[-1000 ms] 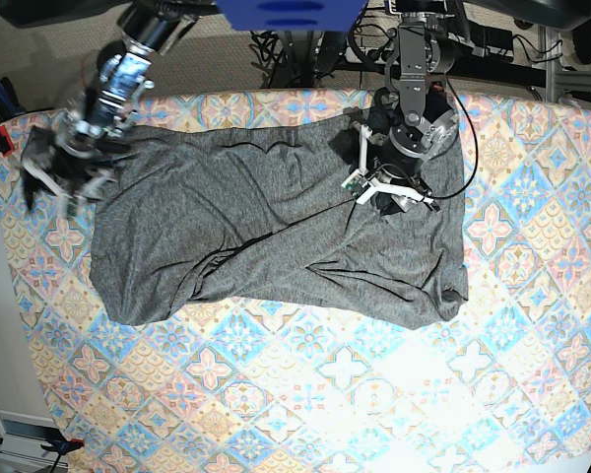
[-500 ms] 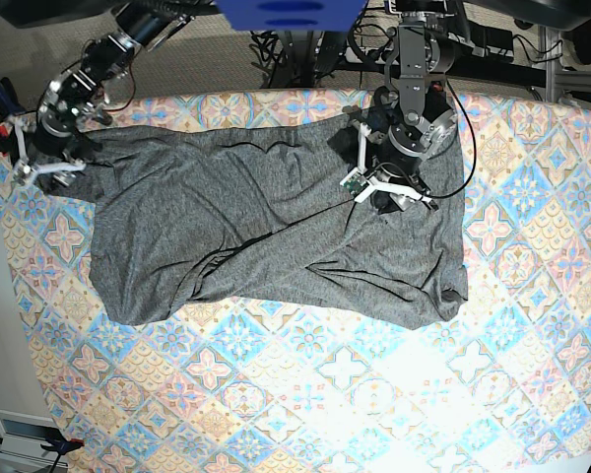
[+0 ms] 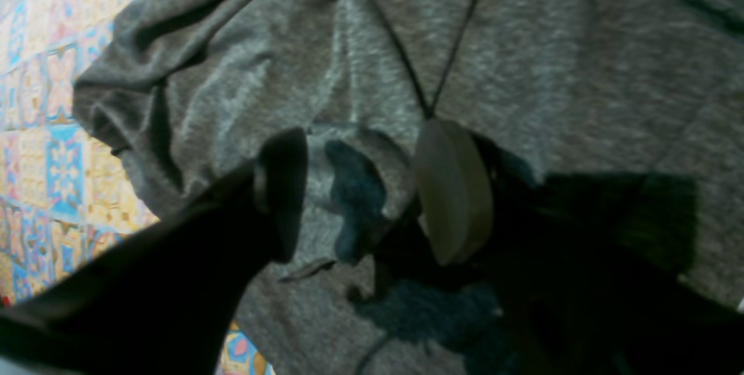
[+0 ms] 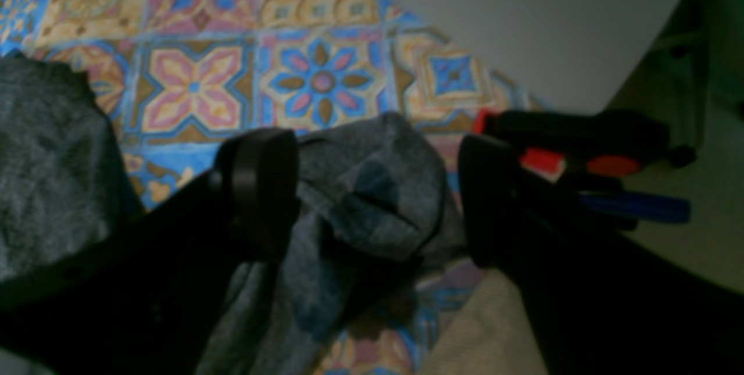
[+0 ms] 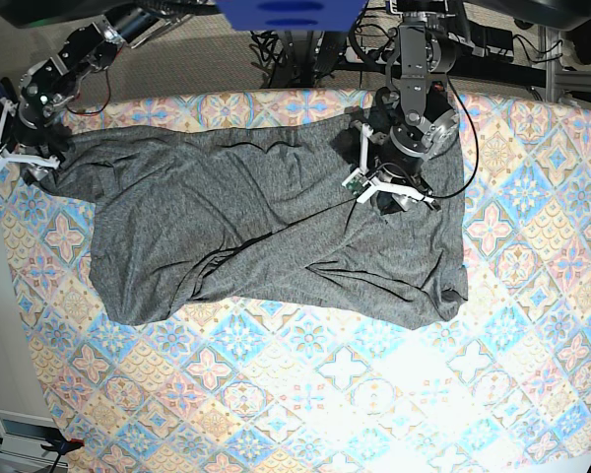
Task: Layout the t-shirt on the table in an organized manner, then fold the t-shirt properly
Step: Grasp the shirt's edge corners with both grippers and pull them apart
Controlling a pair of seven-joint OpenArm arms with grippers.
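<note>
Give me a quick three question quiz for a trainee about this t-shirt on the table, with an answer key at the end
1. True or false: the t-shirt lies fully flat and smooth on the table.
2. Multiple choice: where is the right gripper? A) over the middle of the shirt. B) at a shirt corner by the table edge. C) off the shirt, over bare tiles.
3. Short answer: what sits between the fingers of the left gripper in its wrist view?

Key:
1. False: diagonal folds cross its middle.
2. B
3. A bunched fold of the grey shirt fabric, with the fingers apart either side of it.
</note>
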